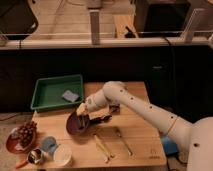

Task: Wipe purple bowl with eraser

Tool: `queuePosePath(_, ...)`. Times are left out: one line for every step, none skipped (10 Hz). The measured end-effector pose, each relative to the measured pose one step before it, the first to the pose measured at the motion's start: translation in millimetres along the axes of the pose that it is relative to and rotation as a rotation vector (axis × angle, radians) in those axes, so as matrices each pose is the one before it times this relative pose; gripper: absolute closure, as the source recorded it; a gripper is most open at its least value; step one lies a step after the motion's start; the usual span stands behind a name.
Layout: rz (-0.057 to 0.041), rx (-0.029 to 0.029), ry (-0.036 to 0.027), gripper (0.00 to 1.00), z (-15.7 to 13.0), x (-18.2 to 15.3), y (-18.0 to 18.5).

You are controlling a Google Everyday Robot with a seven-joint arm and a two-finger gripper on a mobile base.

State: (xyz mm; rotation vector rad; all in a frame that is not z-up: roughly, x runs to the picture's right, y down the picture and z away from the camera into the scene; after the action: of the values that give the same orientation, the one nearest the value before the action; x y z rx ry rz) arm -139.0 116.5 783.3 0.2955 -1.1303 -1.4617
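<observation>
Bowl: round, shallow, dark purple glossy bowl (77, 125), sitting on the wooden counter (140, 142) near its left-centre, in front of the green tray.
Bowl attitude: appears tilted, far rim raised toward the hand; cannot confirm whether it rests flat.
Hand: two-finger hand (83, 116) at the end of the white arm (145, 107), positioned over the bowl's upper right part, pointing down and to the left.
Hand state: cannot tell.
Eraser: small dark oblong block (83, 120), only partly distinguishable, directly under the hand and inside the bowl's outline; contact with the bowl surface looks likely but is not clear.
Key relation: bowl centre lies just down and left of the hand; the arm reaches in from the right, so a wiping stroke most plausibly runs right-to-left across the bowl's width.
Long axis: eraser's long axis not resolvable; judged roughly in line with the hand.
Step in hand: judged as wiping in progress or about to start, eraser already at the bowl.
Neighbours: green rectangular plastic tray (52, 92) with a grey-blue square pad (70, 95) behind the bowl; reddish plate of grapes (14, 142) to the left; small white round dish (63, 155) in front; pale utensils (102, 147) to the right front.
Risk: sideways push may slide the bowl toward the plate.
</observation>
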Motion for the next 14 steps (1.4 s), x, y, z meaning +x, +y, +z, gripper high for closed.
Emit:
queuePosePath(-0.00730, 0.01050, -0.00382, 0.99, 3.21, 3.99, 0.07)
queuePosePath(-0.00753, 0.01552, -0.01150, 0.99, 7.97, 2.92, -2.01)
queuePosePath(-0.00507, 0.01332, -0.01522, 0.99, 8.38, 1.33, -2.43)
queuePosePath(-0.00271, 0.01026, -0.01906, 0.99, 10.19, -1.54, -1.25)
queuePosePath(0.00011, 0.00523, -0.01102, 0.99, 4.57, -1.75, 0.38)
queuePosePath(0.00062, 0.00537, -0.01541, 0.99, 4.45, -3.74, -0.51)
queuePosePath(-0.00214, 0.00034, -0.01174, 0.99, 1.95, -3.34, -1.65)
queuePosePath(0.00229, -0.00288, -0.01127, 0.99, 1.56, -4.03, -2.29)
queuePosePath(0.00583, -0.01113, -0.02198, 0.99, 2.14, -7.09, -4.50)
queuePosePath(0.00217, -0.00777, -0.01463, 0.99, 1.36, -4.63, -4.67)
queuePosePath(0.00037, -0.01250, -0.01273, 0.99, 0.63, -4.00, -5.25)
queuePosePath(0.00708, -0.01925, -0.01165, 0.99, -1.91, -5.40, -3.30)
queuePosePath(0.00577, -0.01391, -0.00561, 0.99, -2.47, -3.46, -1.08)
queuePosePath(0.00613, -0.01414, -0.00130, 0.99, -4.18, -3.50, 0.20)
